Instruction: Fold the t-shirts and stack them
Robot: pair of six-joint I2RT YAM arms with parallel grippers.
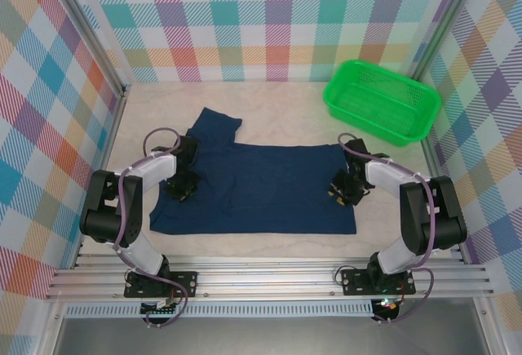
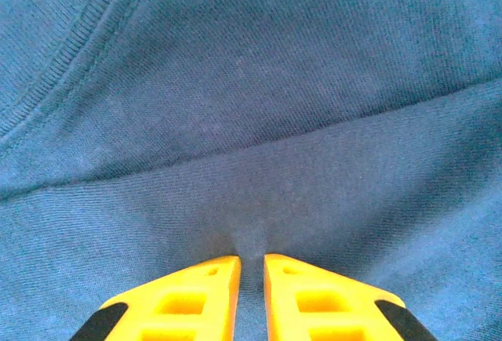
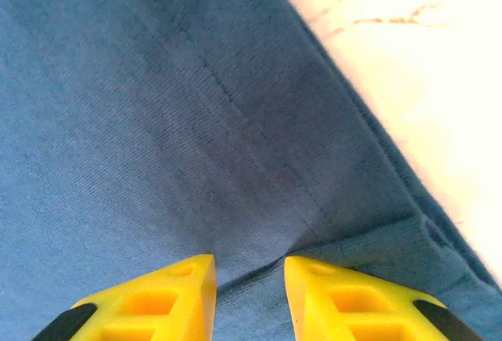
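Two tools on the navy t-shirt point(image 1: 261, 184), flat on the desk point(image 1: 269, 102): left tool point(image 2: 251, 260) is slightly open over smooth cloth, right tool point(image 3: 249, 263) is over a crease inside the side hem, grip unclear. Opposite ends, likely for folding.

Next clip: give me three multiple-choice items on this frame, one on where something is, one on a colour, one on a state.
1. Where does the green basket stand?
A. near left corner
B. far right corner of the table
C. middle of the near edge

2. What colour is the t-shirt?
A. red
B. white
C. navy blue

3. How does the t-shirt lie?
A. spread out on the table
B. balled up
C. inside the green basket

Answers: 1 B, the green basket sits by the far right walls; 2 C, the cloth is navy blue in every view; 3 A, it lies spread out across the middle of the table.
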